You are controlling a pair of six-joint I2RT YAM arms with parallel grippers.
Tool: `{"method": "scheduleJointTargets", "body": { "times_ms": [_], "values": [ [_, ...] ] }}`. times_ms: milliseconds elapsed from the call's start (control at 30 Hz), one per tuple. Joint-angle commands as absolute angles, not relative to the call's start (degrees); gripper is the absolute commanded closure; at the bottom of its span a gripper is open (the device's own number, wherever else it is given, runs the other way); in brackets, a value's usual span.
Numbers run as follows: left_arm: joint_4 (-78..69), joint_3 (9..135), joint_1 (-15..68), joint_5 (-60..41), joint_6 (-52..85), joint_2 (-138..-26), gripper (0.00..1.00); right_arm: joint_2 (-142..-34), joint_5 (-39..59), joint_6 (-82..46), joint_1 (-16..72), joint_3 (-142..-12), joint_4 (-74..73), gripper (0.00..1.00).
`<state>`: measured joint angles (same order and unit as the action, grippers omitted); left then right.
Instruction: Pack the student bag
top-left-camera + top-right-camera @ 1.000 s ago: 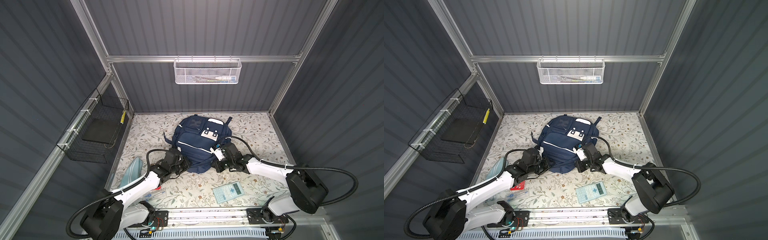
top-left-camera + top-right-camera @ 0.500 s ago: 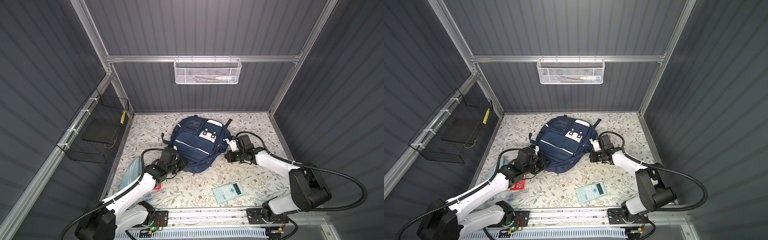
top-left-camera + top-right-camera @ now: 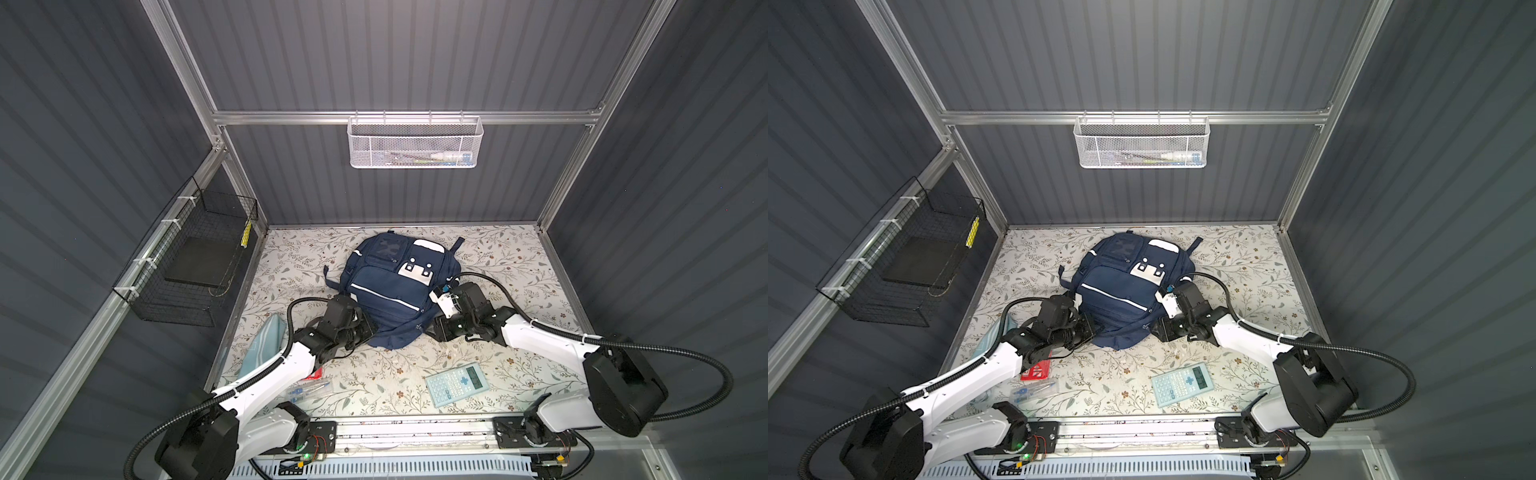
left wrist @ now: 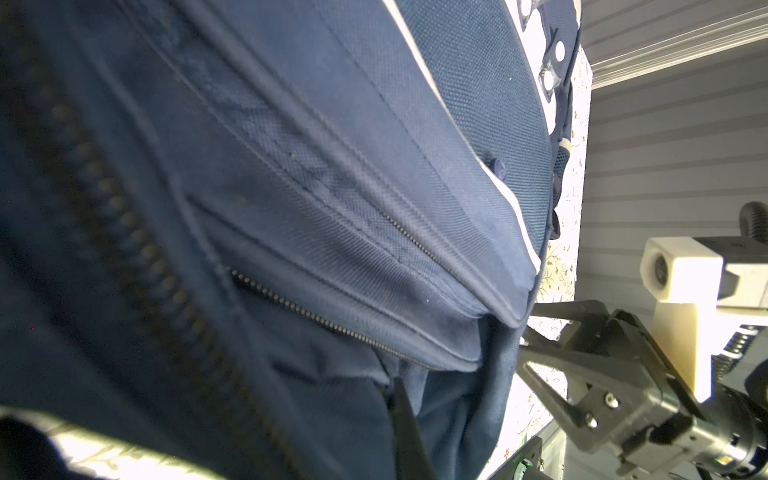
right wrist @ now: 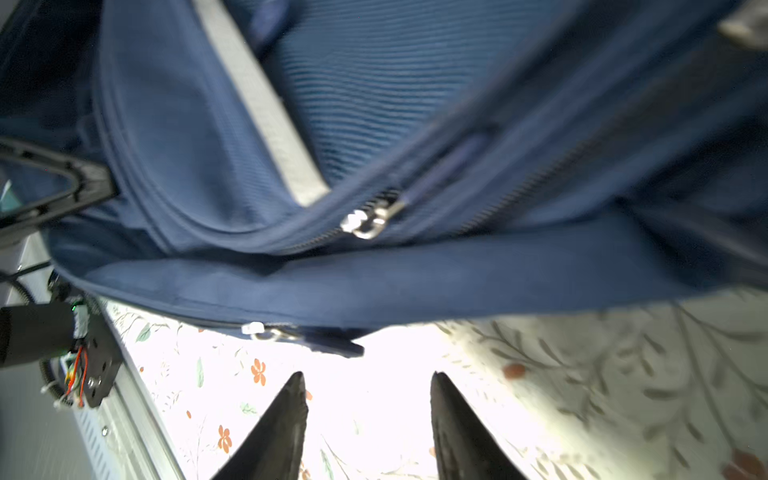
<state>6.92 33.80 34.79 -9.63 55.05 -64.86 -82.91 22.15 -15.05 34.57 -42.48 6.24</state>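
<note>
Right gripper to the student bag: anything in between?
Nothing visible. In the right wrist view the right gripper has its fingers open and empty, just short of the student bag. Only bare floral table cover lies in the gap. A zipper pull sits on the bag's near edge.

left arm [image 3: 266,376] white shell, black joints | right arm [image 3: 544,340] same | black ribbed hoses [image 3: 726,380] lower corners

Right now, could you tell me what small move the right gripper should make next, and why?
Probably ease the open right gripper forward onto the silver zipper slider just ahead of it and close; the shut left gripper pinches the navy blue fabric backpack.
</note>
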Motion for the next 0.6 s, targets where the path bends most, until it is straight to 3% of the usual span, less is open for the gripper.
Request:
{"method": "scheduleJointTargets", "body": {
  "times_ms": [0,200,267,400,567],
  "values": [
    [3.5,35.2,35.0,-10.6,53.9,-64.5,1.0,-87.3,27.8,-11.9,34.8,-44.5,3.4,0.49],
    [0.9,34.1,35.0,-11.8,55.3,-65.8,1.0,-92.2,30.2,-10.4,36.0,-47.6,1.8,0.52],
    [0.8,34.1,35.0,-11.9,55.4,-65.9,1.0,-92.6,30.7,-10.8,36.1,-47.6,0.8,0.58],
    [1.0,34.1,34.9,-11.7,55.3,-66.0,1.0,-91.4,30.2,-11.8,36.4,-46.0,0.0,0.81],
    [1.0,34.4,35.0,-11.5,55.1,-66.4,1.0,-87.6,26.4,-11.8,37.1,-43.9,3.2,0.97]
  ]
}}
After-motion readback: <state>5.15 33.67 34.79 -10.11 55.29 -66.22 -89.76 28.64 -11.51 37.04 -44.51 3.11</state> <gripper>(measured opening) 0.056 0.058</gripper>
